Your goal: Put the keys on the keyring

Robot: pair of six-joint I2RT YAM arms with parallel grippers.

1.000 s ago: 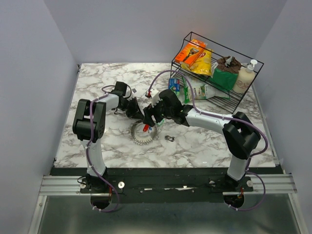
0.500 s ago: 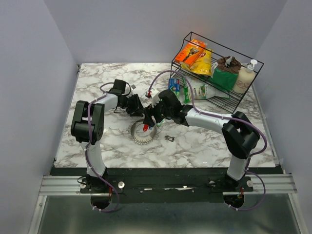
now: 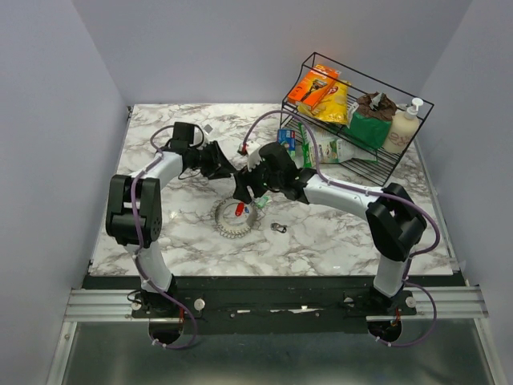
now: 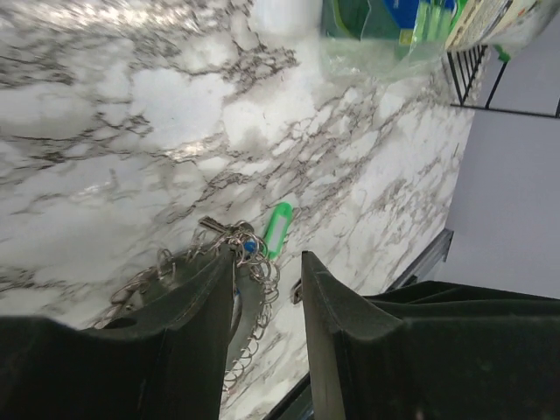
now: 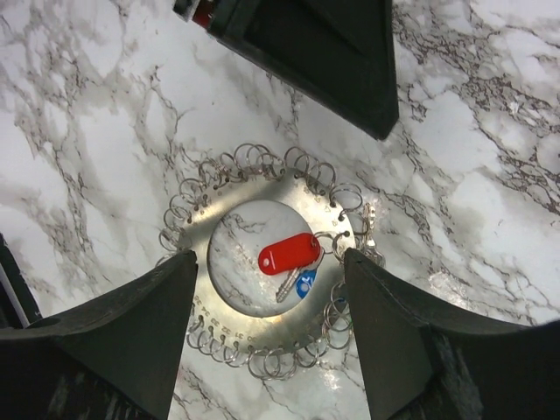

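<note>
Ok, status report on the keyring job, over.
Left gripper open, empty, apart from keyring. Right gripper open, hovering over keyring, red tag below. Loose key lies right of keyring. Nothing in the way.

The black two-fingered left gripper [image 3: 232, 171] has drawn back from the flat silver keyring [image 3: 225, 228] fringed with small wire loops. It has moved toward the upper edge of the top view. It was at the ring's upper edge and now stands apart from it. Its fingers, nearly closed before, have parted, with nothing between them. The left arm's black elbow [image 3: 128, 210] has swung left and lower in the frame. The right gripper [image 3: 244, 191] has edged slightly upward above the ring.
</note>
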